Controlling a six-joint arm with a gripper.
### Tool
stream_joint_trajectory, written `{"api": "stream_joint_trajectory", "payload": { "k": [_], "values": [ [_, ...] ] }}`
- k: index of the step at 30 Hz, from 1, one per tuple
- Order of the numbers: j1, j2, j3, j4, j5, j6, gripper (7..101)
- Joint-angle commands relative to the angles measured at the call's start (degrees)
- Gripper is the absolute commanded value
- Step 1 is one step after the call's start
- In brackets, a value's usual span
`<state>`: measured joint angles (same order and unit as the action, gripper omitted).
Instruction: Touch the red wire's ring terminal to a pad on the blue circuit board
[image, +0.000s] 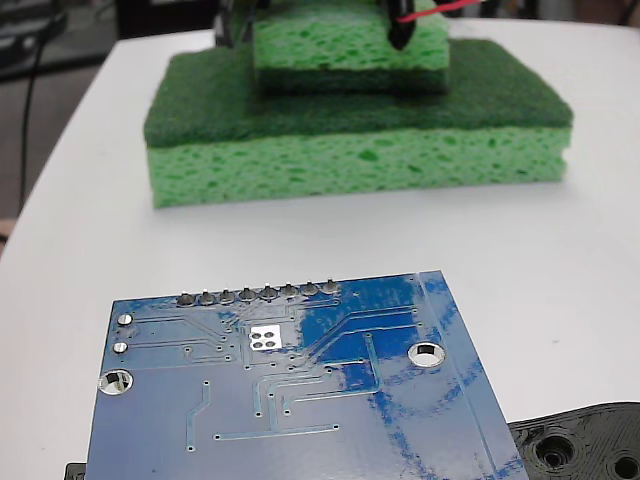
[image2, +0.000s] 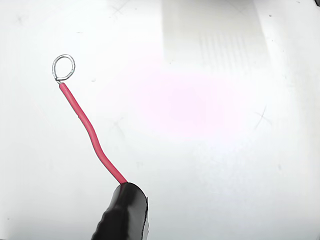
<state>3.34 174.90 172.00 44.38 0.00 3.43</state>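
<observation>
Red wire (image2: 90, 131) across the left half of the wrist view, bent a little, running from the black tool tip (image2: 122, 212) at the bottom up to the upper left. Tiny silver ring terminal (image2: 63, 67) on its far end, in the upper left of that frame, over bare white table (image2: 225, 165), touching nothing seen. In the fixed view, only a short red bit of the wire (image: 450, 7) at the very top, right of middle, next to a dark tool part (image: 404, 25) in front of the small green sponge (image: 350, 45). Cannot tell if the tool is open or closed; wire sticks out of its black end.

Blue circuit board (image: 300, 400) low in the fixed view, flat on the table, well apart from the wire. Row of small grey pads (image: 258, 294) along its top edge. Little white square (image: 265, 337) just under the row.

Small sponge stacked on a big green sponge (image: 360, 140) across the top of the frame. Black plastic piece with holes (image: 580, 445) in the lower right corner, beside the board.
</observation>
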Motion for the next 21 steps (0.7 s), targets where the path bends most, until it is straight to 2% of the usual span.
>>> {"api": "stream_joint_trajectory", "payload": {
  "k": [1, 21],
  "values": [
    [-0.1, 0.1, -0.4, -0.2, 0.1, 0.0, 100.3],
    [-1.1, 0.1, -0.4, -0.3, 1.0, 0.1, 100.3]
  ]
}}
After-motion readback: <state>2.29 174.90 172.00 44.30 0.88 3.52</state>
